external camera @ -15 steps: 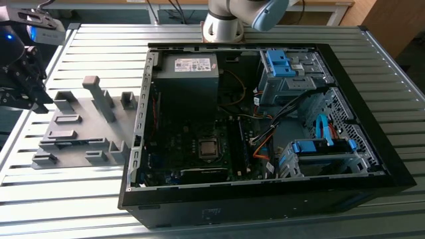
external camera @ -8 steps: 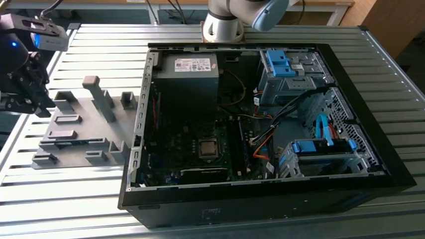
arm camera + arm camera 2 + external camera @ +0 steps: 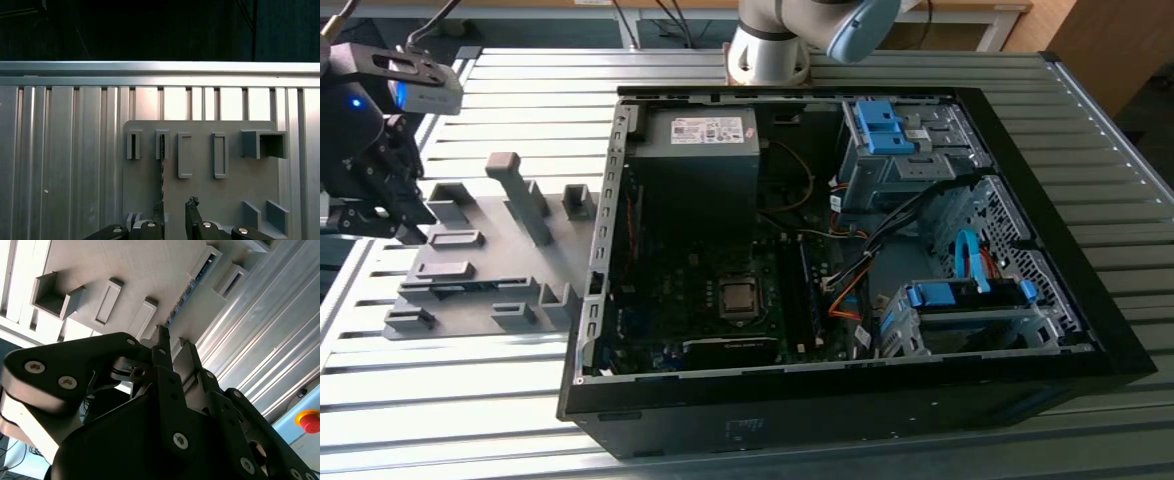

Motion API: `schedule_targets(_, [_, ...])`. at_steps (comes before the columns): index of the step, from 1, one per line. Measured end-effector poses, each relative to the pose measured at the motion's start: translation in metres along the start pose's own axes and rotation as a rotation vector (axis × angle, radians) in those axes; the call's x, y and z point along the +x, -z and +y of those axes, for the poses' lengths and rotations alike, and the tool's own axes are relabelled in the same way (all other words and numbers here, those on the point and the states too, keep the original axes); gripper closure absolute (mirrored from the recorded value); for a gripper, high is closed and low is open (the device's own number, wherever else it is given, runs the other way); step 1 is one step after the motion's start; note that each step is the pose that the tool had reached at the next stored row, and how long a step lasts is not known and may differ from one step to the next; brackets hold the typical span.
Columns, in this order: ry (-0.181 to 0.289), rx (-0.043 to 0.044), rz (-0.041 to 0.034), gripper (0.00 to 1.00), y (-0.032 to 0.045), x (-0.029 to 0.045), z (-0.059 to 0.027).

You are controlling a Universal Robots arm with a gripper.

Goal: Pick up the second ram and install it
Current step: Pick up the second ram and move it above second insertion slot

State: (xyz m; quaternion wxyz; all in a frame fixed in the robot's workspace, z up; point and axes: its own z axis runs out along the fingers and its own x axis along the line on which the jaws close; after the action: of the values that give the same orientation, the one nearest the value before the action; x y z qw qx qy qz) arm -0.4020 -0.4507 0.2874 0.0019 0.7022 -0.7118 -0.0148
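Hand [image 3: 175, 207] hangs over the flat grey plastic holder plate [image 3: 205, 192], well above its surface. The plate lies on the ribbed aluminium tabletop [image 3: 60, 150].

Hand state: the black fingertips [image 3: 192, 204] stand a narrow gap apart with nothing between them, so the hand is empty. Both wrist views agree on this [image 3: 175, 342].

Second ram [image 3: 161, 162] is a thin, long memory stick, seen edge-on. It looks dark in the first wrist view and shows a blue-green glint along its edge in the second wrist view [image 3: 184, 295]. It stands on edge in one of the plate's raised grey slot blocks, between a short slot block and a longer frame-shaped block. The stick's end nearest the hand appears just beside one fingertip [image 3: 162, 337] in the first wrist view. It lines up with that fingertip rather than with the gap. Whether they touch, I cannot tell.

Exterior view: the hand [image 3: 403, 228] sits over the plate's [image 3: 474, 290] end towards the exterior view's left. The open black metal computer case [image 3: 854, 420] lies on its side just beside the plate's opposite edge. Inside the case, well apart from the plate:
- dark motherboard [image 3: 720, 290]
- blue plastic drive brackets [image 3: 881, 125]
- loose cables

The arm's pale round base [image 3: 767, 50] stands just beyond the case's far edge, near its middle.

A red round button on a yellow mount [image 3: 310, 420] appears in the second wrist view, well apart from the plate, beyond the tabletop's edge.
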Motion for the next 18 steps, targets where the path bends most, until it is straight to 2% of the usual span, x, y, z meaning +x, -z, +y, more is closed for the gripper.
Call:
schedule_targets(9, [0.000,0.0002,-0.0002,0.69,-0.0021,0.0010,-0.0002])
schedule_targets(18, [-0.002,0.0002,-0.0002,0.69,-0.0156,0.0077,-0.0005])
